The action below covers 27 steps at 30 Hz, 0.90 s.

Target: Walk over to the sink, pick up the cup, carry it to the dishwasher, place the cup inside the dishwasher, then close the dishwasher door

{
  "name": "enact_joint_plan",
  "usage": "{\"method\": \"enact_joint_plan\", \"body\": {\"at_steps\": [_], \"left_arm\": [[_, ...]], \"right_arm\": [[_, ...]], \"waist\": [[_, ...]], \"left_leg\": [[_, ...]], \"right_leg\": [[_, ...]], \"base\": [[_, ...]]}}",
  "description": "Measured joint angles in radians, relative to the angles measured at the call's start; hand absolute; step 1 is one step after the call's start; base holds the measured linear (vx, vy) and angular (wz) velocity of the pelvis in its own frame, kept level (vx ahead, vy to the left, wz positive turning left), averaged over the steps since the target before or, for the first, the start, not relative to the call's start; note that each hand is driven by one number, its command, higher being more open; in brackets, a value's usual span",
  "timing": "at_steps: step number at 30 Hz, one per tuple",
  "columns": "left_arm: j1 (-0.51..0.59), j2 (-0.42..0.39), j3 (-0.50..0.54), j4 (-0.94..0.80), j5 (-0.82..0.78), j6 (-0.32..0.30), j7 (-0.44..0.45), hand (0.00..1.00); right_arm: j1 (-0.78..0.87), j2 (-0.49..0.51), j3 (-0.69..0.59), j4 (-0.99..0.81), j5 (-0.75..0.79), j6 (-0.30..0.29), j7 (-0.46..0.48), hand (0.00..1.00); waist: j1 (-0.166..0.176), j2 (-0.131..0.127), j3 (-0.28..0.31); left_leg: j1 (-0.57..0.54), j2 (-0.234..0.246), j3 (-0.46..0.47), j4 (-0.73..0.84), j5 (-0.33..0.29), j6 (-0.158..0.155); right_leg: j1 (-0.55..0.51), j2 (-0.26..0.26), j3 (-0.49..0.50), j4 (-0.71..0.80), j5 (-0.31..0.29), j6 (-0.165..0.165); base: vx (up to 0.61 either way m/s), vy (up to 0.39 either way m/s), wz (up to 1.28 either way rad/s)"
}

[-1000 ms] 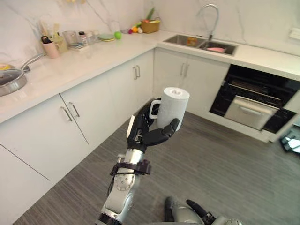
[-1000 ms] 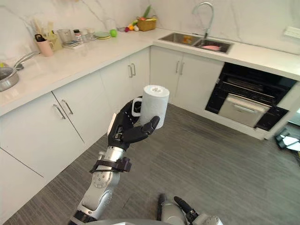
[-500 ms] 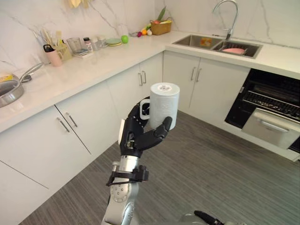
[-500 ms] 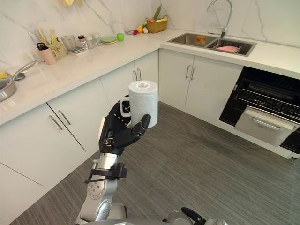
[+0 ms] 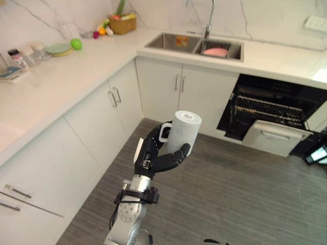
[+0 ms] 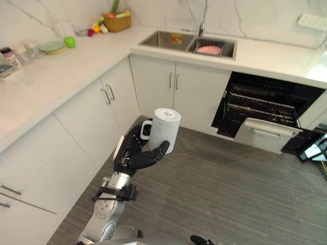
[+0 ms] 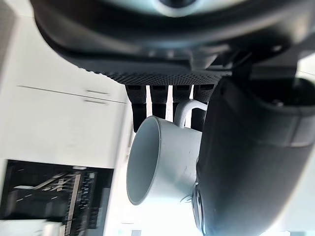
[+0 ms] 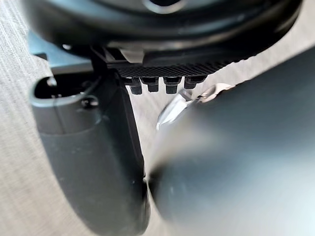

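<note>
Carry step: left hand (image 5: 152, 154) curled round the upside-down cup (image 5: 183, 133), above the floor and well apart from the open dishwasher (image 5: 265, 109); right hand (image 8: 162, 66) open and empty; next, approach and lower the cup onto its rack.

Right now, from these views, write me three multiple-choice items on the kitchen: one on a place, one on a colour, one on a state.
1. Where is the cup? A. in a drawer B. in the left hand C. on a shelf
2. What colour is the dish in the sink? A. blue B. black C. pink
3. How is the dishwasher door? A. open B. shut C. taken off

Key: 1 B, the fingers curl round the cup, held upside down above the floor. 2 C, it shows pink in the right basin. 3 A, the dark inside and its rack show behind the door.
</note>
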State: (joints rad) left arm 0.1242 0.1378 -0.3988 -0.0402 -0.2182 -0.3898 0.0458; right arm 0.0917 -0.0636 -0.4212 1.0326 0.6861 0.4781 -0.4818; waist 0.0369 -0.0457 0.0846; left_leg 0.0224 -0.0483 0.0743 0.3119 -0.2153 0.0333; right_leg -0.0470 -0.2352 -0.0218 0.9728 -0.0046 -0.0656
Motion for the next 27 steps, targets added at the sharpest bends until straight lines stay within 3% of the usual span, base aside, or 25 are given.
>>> {"method": "enact_joint_plan", "body": {"at_steps": [2, 4, 7, 9, 10, 11, 12, 13, 15, 17, 18, 19, 20, 21, 22, 23, 24, 26, 27], "left_arm": [[-0.005, 0.005, -0.01, -0.002, 0.004, 0.0, 0.003, 0.0], [-0.053, 0.005, -0.048, 0.001, 0.002, 0.004, 0.017, 0.0], [-0.131, 0.003, -0.092, 0.002, -0.004, 0.024, 0.012, 0.0], [-0.161, -0.002, -0.102, -0.001, -0.02, 0.032, 0.002, 0.0], [-0.164, -0.005, -0.102, -0.011, -0.019, 0.032, -0.006, 0.0], [-0.163, -0.01, -0.101, -0.014, -0.016, 0.029, -0.008, 0.0], [-0.156, -0.028, -0.1, -0.015, -0.016, 0.027, -0.007, 0.0], [-0.153, -0.044, -0.102, -0.014, -0.013, 0.027, -0.003, 0.0], [-0.157, -0.046, -0.111, -0.015, 0.019, 0.025, -0.002, 0.0], [-0.143, -0.036, -0.125, -0.015, 0.038, 0.022, -0.004, 0.0], [-0.143, -0.04, -0.128, -0.018, 0.044, 0.021, -0.007, 0.0], [-0.141, -0.041, -0.128, -0.019, 0.044, 0.019, -0.008, 0.0], [-0.137, -0.051, -0.127, -0.025, 0.045, 0.012, -0.011, 0.0], [-0.121, -0.073, -0.112, -0.065, 0.044, -0.004, -0.01, 0.0], [-0.106, -0.082, -0.099, -0.077, 0.044, -0.024, -0.01, 0.0], [-0.048, -0.099, -0.079, -0.089, 0.043, -0.057, -0.003, 0.0], [-0.037, -0.086, -0.072, -0.089, 0.042, -0.066, 0.001, 0.0], [-0.011, -0.048, -0.043, -0.079, 0.041, -0.068, 0.004, 0.0], [0.002, -0.039, -0.026, -0.08, 0.04, -0.069, 0.007, 0.0]], "right_arm": [[-0.003, 0.011, -0.004, -0.022, -0.006, -0.03, 0.003, 1.0], [-0.002, 0.034, -0.006, -0.051, -0.013, -0.061, -0.011, 1.0], [0.011, 0.049, -0.008, -0.07, -0.023, -0.09, -0.083, 1.0], [0.028, 0.052, -0.005, -0.084, -0.022, -0.089, -0.13, 1.0], [0.065, 0.064, 0.014, -0.098, -0.022, -0.088, -0.172, 1.0], [0.077, 0.067, 0.018, -0.1, -0.022, -0.091, -0.185, 1.0], [0.078, 0.052, 0.015, -0.099, -0.021, -0.093, -0.195, 1.0], [0.075, 0.037, 0.025, -0.101, -0.025, -0.094, -0.205, 1.0], [0.077, 0.045, 0.037, -0.109, -0.024, -0.117, -0.236, 1.0], [0.087, 0.047, 0.037, -0.115, -0.025, -0.149, -0.256, 1.0], [0.088, 0.046, 0.035, -0.116, -0.032, -0.153, -0.26, 1.0], [0.091, 0.046, 0.035, -0.12, -0.043, -0.154, -0.261, 1.0], [0.104, 0.045, 0.043, -0.141, -0.068, -0.156, -0.265, 1.0], [0.124, 0.03, 0.083, -0.175, -0.1, -0.15, -0.275, 1.0], [0.127, 0.025, 0.106, -0.177, -0.114, -0.148, -0.271, 1.0], [0.129, -0.005, 0.134, -0.176, -0.144, -0.157, -0.267, 1.0], [0.12, -0.008, 0.138, -0.169, -0.146, -0.164, -0.262, 1.0], [0.092, -0.014, 0.151, -0.12, -0.17, -0.183, -0.244, 1.0], [0.075, -0.022, 0.153, -0.082, -0.173, -0.203, -0.24, 1.0]], "waist": [[-0.033, 0.016, -0.004], [-0.061, 0.02, -0.008], [-0.084, 0.026, 0.01], [-0.085, 0.022, 0.023], [-0.086, -0.005, 0.01], [-0.085, -0.013, 0.007], [-0.083, 0.017, 0.01], [-0.085, 0.052, 0.018], [-0.088, 0.052, 0.02], [-0.086, 0.052, 0.024], [-0.074, 0.055, 0.04], [-0.065, 0.053, 0.04], [-0.052, 0.09, 0.033], [-0.059, 0.065, 0.043], [-0.056, 0.068, 0.058], [-0.052, 0.101, 0.049], [-0.05, 0.104, 0.048], [-0.054, 0.095, 0.043], [-0.052, 0.084, 0.038]], "left_leg": [[0.086, 0.01, 0.007, -0.081, 0.014, 0.021], [0.149, 0.034, 0.018, -0.141, 0.02, 0.01], [0.223, 0.06, 0.025, -0.191, 0.013, -0.005], [0.281, 0.073, 0.068, -0.195, -0.012, -0.038], [0.318, 0.059, 0.112, -0.178, -0.062, -0.068], [0.332, 0.055, 0.133, -0.165, -0.092, -0.076], [0.344, 0.077, 0.169, -0.141, -0.131, -0.086], [0.352, 0.105, 0.218, -0.122, -0.148, -0.089], [0.353, 0.109, 0.276, -0.078, -0.15, -0.084], [0.31, 0.159, 0.286, 0.156, -0.142, -0.069], [0.248, 0.215, 0.288, 0.381, -0.081, -0.04], [0.199, 0.245, 0.275, 0.497, -0.019, -0.037], [0.089, 0.3, 0.226, 0.699, 0.07, -0.03], [-0.017, 0.358, 0.231, 0.887, 0.064, -0.026], [-0.048, 0.389, 0.233, 0.936, 0.063, -0.027], [-0.12, 0.423, 0.212, 0.915, 0.028, -0.02], [-0.141, 0.419, 0.216, 0.869, 0.017, -0.024], [-0.158, 0.369, 0.227, 0.623, -0.014, -0.032], [-0.156, 0.302, 0.213, 0.41, -0.017, -0.046]], "right_leg": [[-0.082, 0.032, -0.017, 0.099, -0.086, 0.028], [-0.185, 0.092, -0.112, 0.028, -0.205, 0.06], [-0.218, 0.116, -0.271, -0.19, -0.235, 0.06], [-0.217, 0.116, -0.358, -0.336, -0.219, 0.06], [-0.201, 0.088, -0.439, -0.48, -0.05, 0.052], [-0.196, 0.076, -0.483, -0.476, -0.058, -0.046], [-0.191, 0.091, -0.508, -0.45, -0.098, -0.09], [-0.194, 0.116, -0.53, -0.433, -0.112, -0.074], [-0.189, 0.134, -0.516, -0.427, -0.172, -0.094], [-0.132, 0.163, -0.514, -0.442, -0.225, -0.092], [-0.068, 0.183, -0.522, -0.471, -0.254, -0.093], [-0.045, 0.194, -0.527, -0.485, -0.268, -0.077], [-0.009, 0.205, -0.544, -0.473, -0.316, -0.019], [-0.015, 0.138, -0.506, -0.338, -0.36, -0.019], [-0.011, 0.148, -0.496, -0.31, -0.388, -0.052], [0.014, 0.183, -0.457, -0.325, -0.406, -0.052], [0.024, 0.195, -0.438, -0.349, -0.405, -0.05], [0.079, 0.231, -0.372, -0.481, -0.374, -0.018], [0.104, 0.233, -0.323, -0.574, -0.309, 0.01]], "base": [[0.27, 0.155, -0.17], [0.28, 0.074, -0.07], [0.45, -0.003, -0.04], [0.44, -0.057, -0.37], [0.39, -0.064, -0.49], [0.48, -0.087, -0.62], [0.35, -0.097, -0.65], [0.43, -0.181, -0.72], [0.36, -0.208, -0.52], [0.2, -0.17, -0.52], [0.15, -0.13, -0.54], [0.28, -0.146, -0.61], [0.32, -0.069, -0.39], [0.31, -0.029, -0.37], [0.22, 0.028, -0.62], [0.16, 0.007, -0.77], [0.24, -0.056, -1.03], [0.31, -0.113, -0.91], [0.27, -0.086, -1.05]]}}
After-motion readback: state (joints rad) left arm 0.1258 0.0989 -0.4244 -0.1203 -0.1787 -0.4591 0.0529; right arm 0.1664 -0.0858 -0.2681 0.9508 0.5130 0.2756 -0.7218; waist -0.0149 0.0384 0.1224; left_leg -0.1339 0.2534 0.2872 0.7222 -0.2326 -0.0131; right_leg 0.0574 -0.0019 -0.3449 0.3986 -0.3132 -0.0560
